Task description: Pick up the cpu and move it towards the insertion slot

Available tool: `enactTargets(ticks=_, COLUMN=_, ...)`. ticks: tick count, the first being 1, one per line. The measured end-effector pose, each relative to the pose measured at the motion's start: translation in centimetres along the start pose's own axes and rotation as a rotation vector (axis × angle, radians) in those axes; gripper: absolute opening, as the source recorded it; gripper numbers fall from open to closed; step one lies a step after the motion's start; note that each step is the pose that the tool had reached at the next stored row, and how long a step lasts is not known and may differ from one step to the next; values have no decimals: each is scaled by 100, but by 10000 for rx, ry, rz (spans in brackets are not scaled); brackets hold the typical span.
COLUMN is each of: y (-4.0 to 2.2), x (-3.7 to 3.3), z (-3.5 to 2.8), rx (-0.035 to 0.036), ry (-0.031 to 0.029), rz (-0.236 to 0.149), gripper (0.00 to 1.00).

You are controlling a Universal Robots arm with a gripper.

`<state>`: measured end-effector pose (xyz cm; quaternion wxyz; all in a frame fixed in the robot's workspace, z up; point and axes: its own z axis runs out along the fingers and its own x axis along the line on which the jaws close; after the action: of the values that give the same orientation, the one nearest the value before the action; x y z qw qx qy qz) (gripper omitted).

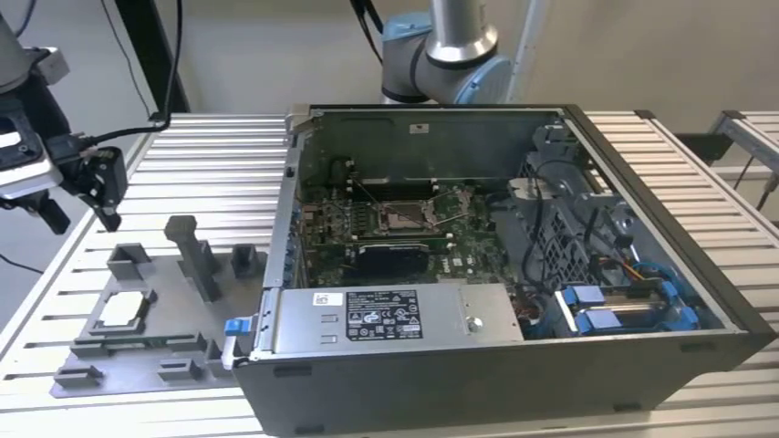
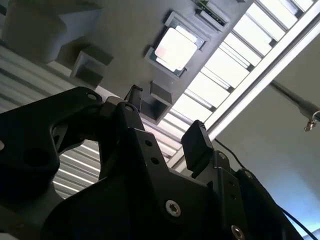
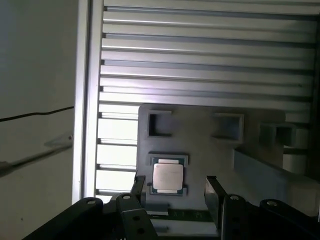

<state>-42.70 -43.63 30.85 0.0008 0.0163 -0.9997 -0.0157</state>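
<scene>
On the ribbed aluminium table, the cpu lay in its grey fixture while the gripper hovered above, 2 fingers spread, empty.

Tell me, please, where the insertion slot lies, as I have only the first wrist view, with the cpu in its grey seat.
Observer: The insertion slot sits on the green board inside the computer case, toward the exterior view's right of the cpu.
Operator: Thank you. Is the gripper touching the cpu?
Observer: No. In the exterior view the gripper hangs in the air, apart from the cpu and from the fixture plate that carries it.
Operator: Is the case closed over the slot?
Observer: No. The case lies with its open side up, so the slot shows from above.
</scene>
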Motion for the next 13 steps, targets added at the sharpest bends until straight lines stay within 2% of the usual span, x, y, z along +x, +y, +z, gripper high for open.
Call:
enactTargets(ticks=1, y=-4, x=3, z=13, rx=5, ry=3, rz=1, gripper=0)
enactTargets(ticks=2, y=-6, x=4, z=26, rx=12, ry=3, rz=2, gripper=100)
enactTargets(ticks=10, y=-44, x=5, z=160, rx=19, ry=10, rz=1, gripper=100)
enactTargets(ticks=13, y=-76, x=6, z=213, rx=20, ry=12, rz=1, gripper=100)
